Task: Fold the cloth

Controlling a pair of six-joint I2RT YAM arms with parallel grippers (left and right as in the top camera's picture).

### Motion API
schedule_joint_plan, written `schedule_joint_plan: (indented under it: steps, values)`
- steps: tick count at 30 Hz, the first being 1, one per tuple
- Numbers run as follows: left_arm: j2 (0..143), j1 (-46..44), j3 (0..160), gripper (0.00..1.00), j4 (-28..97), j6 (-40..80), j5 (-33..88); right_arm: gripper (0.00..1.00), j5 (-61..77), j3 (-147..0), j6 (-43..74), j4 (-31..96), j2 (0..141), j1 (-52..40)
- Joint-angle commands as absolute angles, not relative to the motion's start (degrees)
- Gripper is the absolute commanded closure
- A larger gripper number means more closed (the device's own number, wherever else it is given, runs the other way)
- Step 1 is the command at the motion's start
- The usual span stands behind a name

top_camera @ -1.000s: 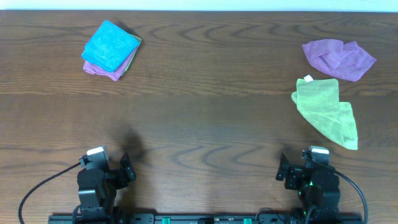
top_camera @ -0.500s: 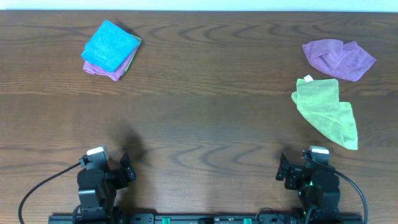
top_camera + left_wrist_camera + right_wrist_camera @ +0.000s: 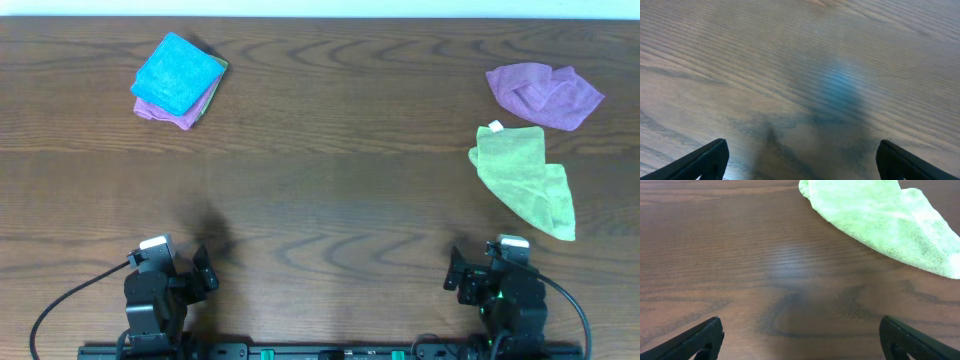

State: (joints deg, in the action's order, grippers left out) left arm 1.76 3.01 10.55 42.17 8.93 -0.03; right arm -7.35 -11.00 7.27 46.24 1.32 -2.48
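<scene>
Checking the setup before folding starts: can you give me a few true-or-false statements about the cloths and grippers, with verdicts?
1. The lilac cloth lies crumpled, not yet folded. True.
2. The right gripper holds the green cloth. False: it is open, empty and apart from that cloth.
3. The blue cloth lies on top of a folded pile. True.
4. The left gripper is shut. False: it is open.
</scene>
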Motion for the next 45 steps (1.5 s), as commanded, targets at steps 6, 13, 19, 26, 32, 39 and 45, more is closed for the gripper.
schedule_joint_plan:
  steps: [6, 13, 19, 26, 32, 39, 45]
  values:
    - [1.2, 3.3, 9.3, 0.05, 42.6, 8.1, -0.5, 0.01, -7.3, -10.4, 8.3, 46.2, 0.6, -2.1]
    - [1.2, 3.3, 9.3, 0.05, 42.6, 8.1, -0.5, 0.01, -7.3, -10.4, 8.3, 46.2, 0.7, -2.1]
    - [1.2, 3.3, 9.3, 0.05, 42.6, 8.1, -0.5, 0.01, -7.9, -12.8, 8.6, 43.9, 3.5, -1.0]
    - [1.2, 3.3, 9.3, 0.05, 42.6, 8.1, -0.5, 0.01, -8.4, -25.6, 12.2, 43.3, 19.4, 4.8]
    - [1.2, 3.3, 9.3, 0.05, 42.6, 8.1, -0.5, 0.01, -9.2, -39.9, 12.2, 43.5, 36.8, 8.2]
    - [1.2, 3.3, 9.3, 0.05, 42.6, 8.1, -0.5, 0.01, -10.0, -54.7, 12.4, 43.5, 54.2, 9.3]
    - [1.2, 3.3, 9.3, 0.05, 42.6, 8.1, -0.5, 0.01, -11.2, -65.6, 13.3, 43.2, 68.5, 12.4]
